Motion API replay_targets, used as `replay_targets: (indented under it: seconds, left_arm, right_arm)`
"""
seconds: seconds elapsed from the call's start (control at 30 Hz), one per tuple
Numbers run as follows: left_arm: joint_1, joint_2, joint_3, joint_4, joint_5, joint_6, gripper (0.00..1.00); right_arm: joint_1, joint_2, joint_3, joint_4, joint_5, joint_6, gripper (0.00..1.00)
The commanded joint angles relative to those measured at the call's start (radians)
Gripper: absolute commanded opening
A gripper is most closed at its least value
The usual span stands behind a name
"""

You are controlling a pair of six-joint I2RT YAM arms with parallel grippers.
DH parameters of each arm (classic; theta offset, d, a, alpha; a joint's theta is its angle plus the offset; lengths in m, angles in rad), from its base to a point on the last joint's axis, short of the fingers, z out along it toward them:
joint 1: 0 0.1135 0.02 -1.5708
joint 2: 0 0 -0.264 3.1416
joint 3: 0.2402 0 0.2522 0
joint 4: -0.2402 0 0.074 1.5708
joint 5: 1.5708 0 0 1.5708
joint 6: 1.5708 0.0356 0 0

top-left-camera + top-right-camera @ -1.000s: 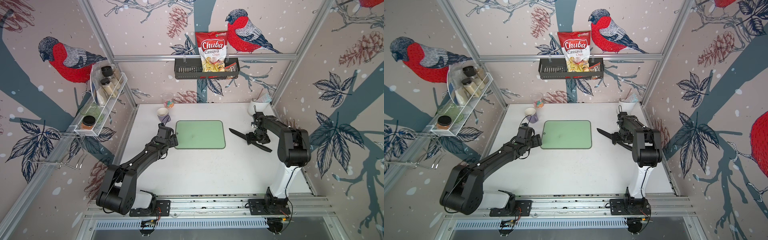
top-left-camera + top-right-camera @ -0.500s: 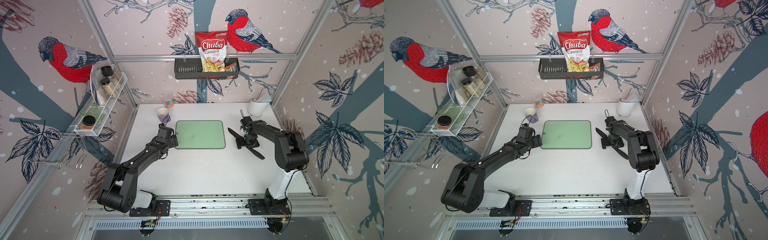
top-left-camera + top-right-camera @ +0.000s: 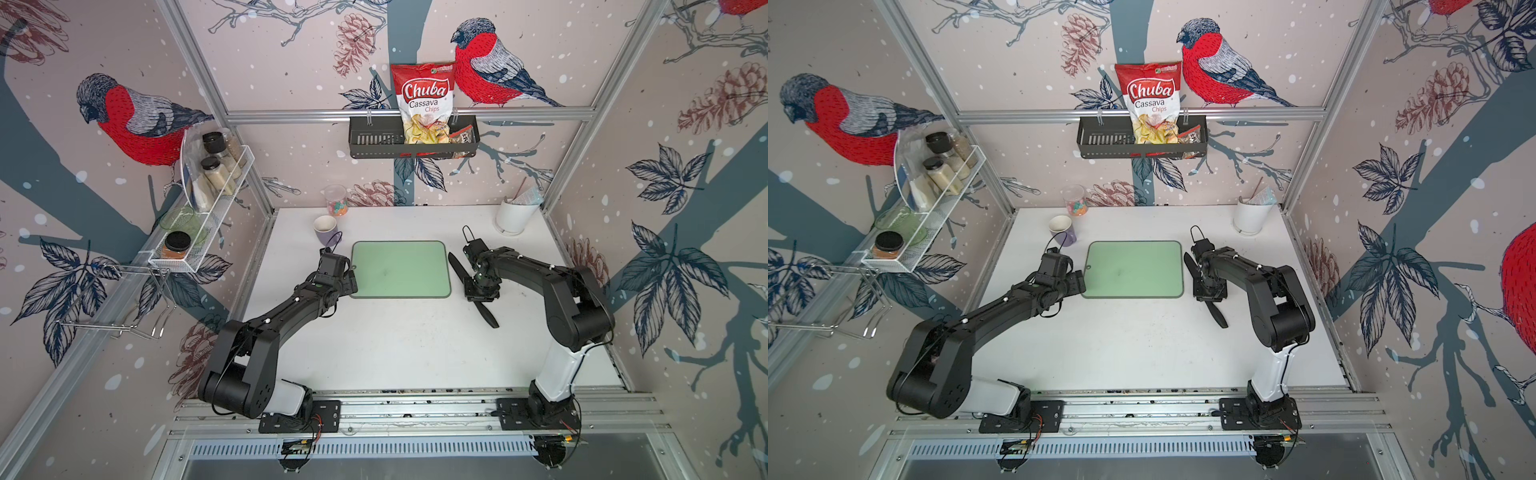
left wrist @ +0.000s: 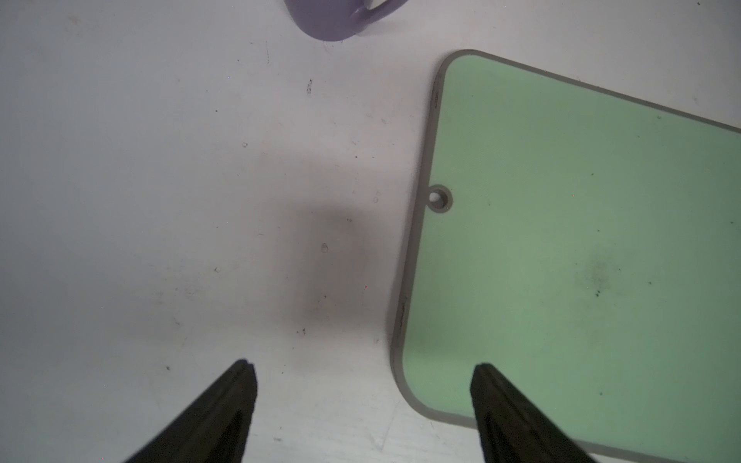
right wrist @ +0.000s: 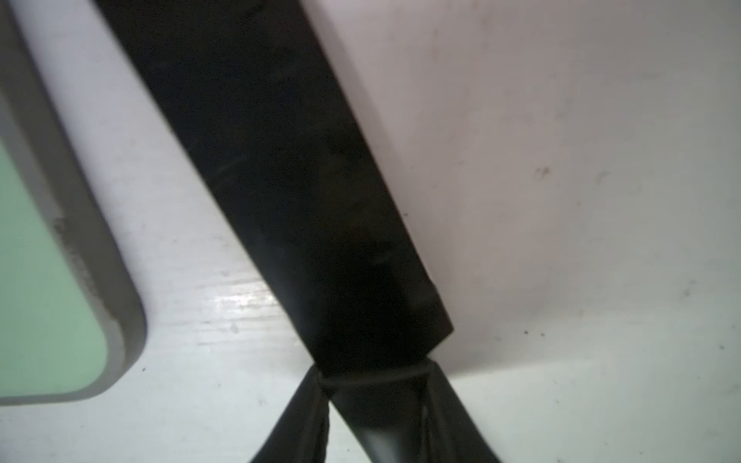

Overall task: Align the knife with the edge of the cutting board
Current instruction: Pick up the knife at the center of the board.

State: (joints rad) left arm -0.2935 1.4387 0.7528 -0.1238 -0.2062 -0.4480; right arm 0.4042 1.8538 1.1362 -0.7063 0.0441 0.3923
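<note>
In both top views the right gripper is covering the middle of the knife; we are seeing only the blade tip at its 11 o'clock and the handle end at its 5 o'clock. In the right wrist view the knife is showing blurred and running out of frame at both ends, and the cutting board is being cropped to one corner. In the left wrist view the purple mug is being cut off.

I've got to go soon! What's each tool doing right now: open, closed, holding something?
Left tool: open, holding nothing.
Right tool: closed on the knife, near where blade meets handle.
</note>
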Motion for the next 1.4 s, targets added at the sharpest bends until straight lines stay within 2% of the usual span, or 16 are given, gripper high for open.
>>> replay_targets:
  seconds: [0.0, 0.07, 0.1, 0.4, 0.63, 0.8, 1.0, 1.2, 1.37]
  left_arm:
    - [-0.004, 0.008, 0.011, -0.007, -0.017, 0.003, 0.86]
    - [-0.006, 0.011, 0.014, -0.012, -0.021, 0.004, 0.86]
    - [-0.006, 0.011, 0.014, -0.013, -0.023, 0.004, 0.86]
    - [-0.006, 0.014, 0.007, -0.015, -0.037, 0.001, 0.86]
    - [-0.006, 0.018, 0.004, -0.021, -0.061, 0.002, 0.86]
    - [-0.006, 0.023, 0.011, -0.033, -0.099, 0.008, 0.86]
    - [-0.007, 0.022, 0.010, -0.040, -0.109, 0.007, 0.86]
    - [-0.006, 0.002, -0.001, -0.037, -0.130, -0.004, 0.87]
    - [-0.004, 0.022, 0.014, -0.071, -0.148, -0.014, 0.87]
  right_arm:
    - [0.008, 0.008, -0.061, -0.021, 0.076, 0.059, 0.20]
    - [0.008, -0.018, -0.081, 0.004, 0.087, 0.075, 0.03]
    - [0.007, -0.033, -0.090, 0.020, 0.091, 0.085, 0.00]
    - [-0.004, -0.089, -0.126, 0.132, 0.108, 0.136, 0.00]
    - [-0.035, -0.142, -0.197, 0.216, 0.059, 0.175, 0.00]
    - [-0.060, -0.208, -0.270, 0.285, 0.058, 0.179, 0.00]
    - [-0.082, -0.294, -0.304, 0.282, 0.056, 0.155, 0.00]
    - [0.014, -0.345, -0.247, 0.200, 0.143, 0.170, 0.00]
    - [0.129, -0.333, -0.193, 0.182, 0.156, 0.226, 0.00]
